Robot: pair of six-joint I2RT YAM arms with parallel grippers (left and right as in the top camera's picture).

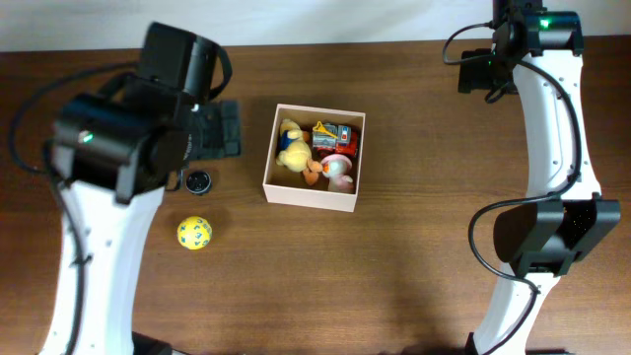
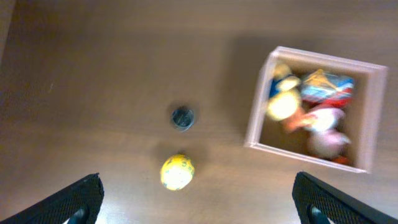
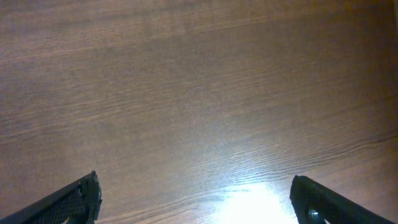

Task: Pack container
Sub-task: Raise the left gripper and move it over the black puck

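The container (image 1: 309,197), a shallow white-walled box, sits mid-table and holds a yellow duck (image 1: 292,148), a red and blue toy car (image 1: 334,136) and a pink-white toy (image 1: 338,171). To its left, a yellow ball (image 1: 194,233) and a small dark round piece (image 1: 198,180) lie on the table. My left gripper (image 1: 229,130) hovers open just left of the box. In the left wrist view it (image 2: 199,208) is well above the ball (image 2: 177,172), with the container (image 2: 255,118) off to the right. My right gripper (image 3: 196,205) is open over bare wood at the far right (image 1: 480,72).
The brown wooden table (image 1: 414,276) runs across the whole view, with a pale wall strip along its far edge. The white arm bases stand at the front left and front right. The dark round piece (image 2: 182,117) lies just beyond the ball.
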